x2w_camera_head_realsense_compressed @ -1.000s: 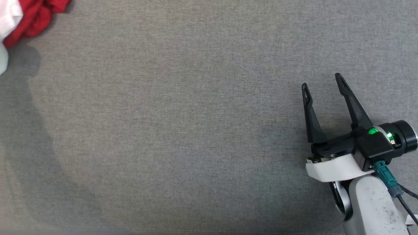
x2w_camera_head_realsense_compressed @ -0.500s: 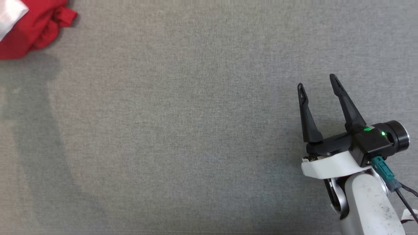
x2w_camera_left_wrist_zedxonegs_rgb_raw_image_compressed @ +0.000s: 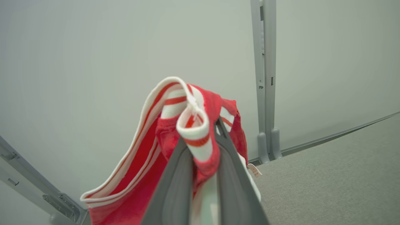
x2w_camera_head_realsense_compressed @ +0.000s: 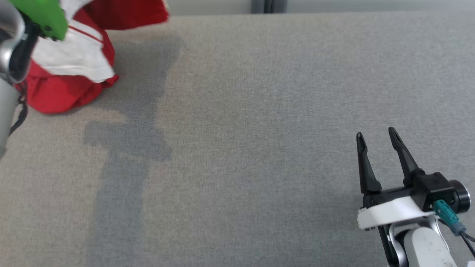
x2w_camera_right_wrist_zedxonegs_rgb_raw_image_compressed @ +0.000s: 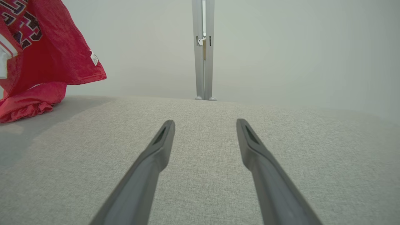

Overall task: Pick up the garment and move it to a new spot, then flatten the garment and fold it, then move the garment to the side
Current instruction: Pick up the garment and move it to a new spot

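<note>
One garment (x2w_camera_head_realsense_compressed: 66,94) | clamped in left pincer (x2w_camera_left_wrist_zedxonegs_rgb_raw_image_compressed: 201,131) | right pincer (x2w_camera_head_realsense_compressed: 376,133) well apart

Red-and-white garment (x2w_camera_head_realsense_compressed: 70,74) at the far left, upper part raised, lower part bunched on the grey bench (x2w_camera_head_realsense_compressed: 237,148). The left arm (x2w_camera_head_realsense_compressed: 7,55) is right against it, with a green cover (x2w_camera_head_realsense_compressed: 44,15) on top. The right gripper (x2w_camera_head_realsense_compressed: 375,132) sits low on the right, fingers spread, well apart from the cloth.
</note>
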Controlling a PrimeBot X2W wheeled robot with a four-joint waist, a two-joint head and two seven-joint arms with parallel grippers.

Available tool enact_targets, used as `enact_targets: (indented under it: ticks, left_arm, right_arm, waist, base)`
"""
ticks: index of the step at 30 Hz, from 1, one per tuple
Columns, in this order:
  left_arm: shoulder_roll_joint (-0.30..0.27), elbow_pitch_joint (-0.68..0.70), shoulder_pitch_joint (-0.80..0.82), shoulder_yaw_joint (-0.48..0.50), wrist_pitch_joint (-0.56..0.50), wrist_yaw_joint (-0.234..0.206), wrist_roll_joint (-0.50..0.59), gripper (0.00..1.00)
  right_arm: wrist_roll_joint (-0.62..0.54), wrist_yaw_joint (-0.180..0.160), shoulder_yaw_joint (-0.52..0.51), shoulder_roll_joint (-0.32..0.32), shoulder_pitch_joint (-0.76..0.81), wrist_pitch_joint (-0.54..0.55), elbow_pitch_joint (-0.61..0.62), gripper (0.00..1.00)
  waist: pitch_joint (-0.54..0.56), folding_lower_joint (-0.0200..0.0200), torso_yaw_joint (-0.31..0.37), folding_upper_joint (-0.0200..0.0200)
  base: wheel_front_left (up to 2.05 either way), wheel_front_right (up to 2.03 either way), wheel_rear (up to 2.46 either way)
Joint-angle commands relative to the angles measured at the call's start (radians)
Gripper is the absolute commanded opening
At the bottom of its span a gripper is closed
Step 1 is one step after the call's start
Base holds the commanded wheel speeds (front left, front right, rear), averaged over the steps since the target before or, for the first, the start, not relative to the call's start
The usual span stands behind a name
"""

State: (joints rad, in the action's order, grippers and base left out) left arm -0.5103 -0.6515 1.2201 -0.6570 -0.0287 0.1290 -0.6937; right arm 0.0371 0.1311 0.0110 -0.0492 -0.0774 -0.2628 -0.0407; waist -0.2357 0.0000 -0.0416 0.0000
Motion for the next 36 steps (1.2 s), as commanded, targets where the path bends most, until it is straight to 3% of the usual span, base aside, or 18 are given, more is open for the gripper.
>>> enact_targets:
  ticks: [1,8,16,25,36]
  left_arm:
    - [0.018,0.027,0.015,-0.024,-0.003,0.001,-0.022,0.00]
    - [0.145,0.126,0.034,-0.104,0.025,0.002,-0.133,0.00]
    - [0.290,0.077,-0.089,-0.136,0.104,0.002,-0.246,0.00]
    - [0.321,-0.128,-0.338,-0.151,0.195,-0.040,-0.288,0.00]
    - [0.376,-0.290,-0.464,-0.127,0.258,-0.062,-0.336,0.00]
  right_arm:
    - [0.005,-0.001,-0.009,-0.002,0.027,-0.003,-0.007,1.00]
    - [0.023,-0.001,-0.047,-0.002,0.070,-0.003,-0.014,1.00]
    - [0.049,-0.001,-0.059,-0.002,0.062,-0.003,-0.010,1.00]
    - [0.073,-0.001,-0.059,-0.002,0.020,-0.003,-0.008,1.00]
    - [0.068,-0.001,-0.042,-0.002,-0.016,-0.003,-0.017,1.00]
  waist:
    - [0.164,0.0000,0.088,0.0000]
    - [0.223,0.0000,0.186,0.0000]
    - [0.158,0.0000,0.272,0.0000]
    - [0.050,0.0000,0.291,0.0000]
    - [0.014,0.0000,0.224,0.0000]
  base:
    - [0.00,0.00,0.00]
    - [0.00,0.00,0.00]
    - [0.00,0.00,0.00]
    - [0.00,0.00,0.00]
    - [0.00,0.00,0.00]
